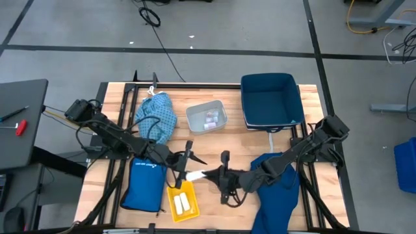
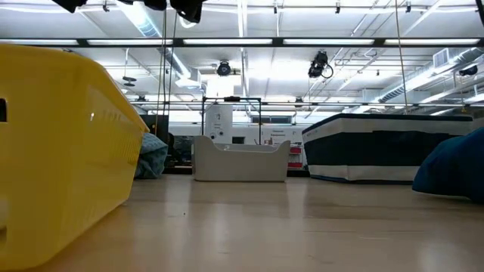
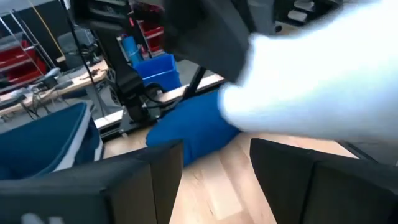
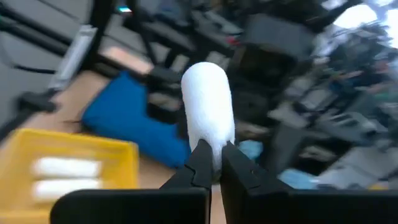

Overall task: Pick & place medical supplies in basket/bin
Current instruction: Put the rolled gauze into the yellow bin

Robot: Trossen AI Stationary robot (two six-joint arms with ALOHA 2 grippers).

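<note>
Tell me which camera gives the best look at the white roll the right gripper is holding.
The right wrist view: the white roll stands sharp and whole, pinched at its base by the right gripper. The high view shows it small, between both grippers above the yellow tray. The left wrist view shows only a white blur; the low view misses it.

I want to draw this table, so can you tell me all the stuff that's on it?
white roll: one, white, held up between the two pincers
white rolls: two, white, in the yellow tray
yellow tray: one, front, left of centre
pouch: one, bright blue, front left
patterned cloth: one, light blue, back left
grey bin: one, back centre, small items inside
navy basket: one, back right
navy cloth: one, front right
left pincer: open, beside the roll
right pincer: shut on the roll
</note>
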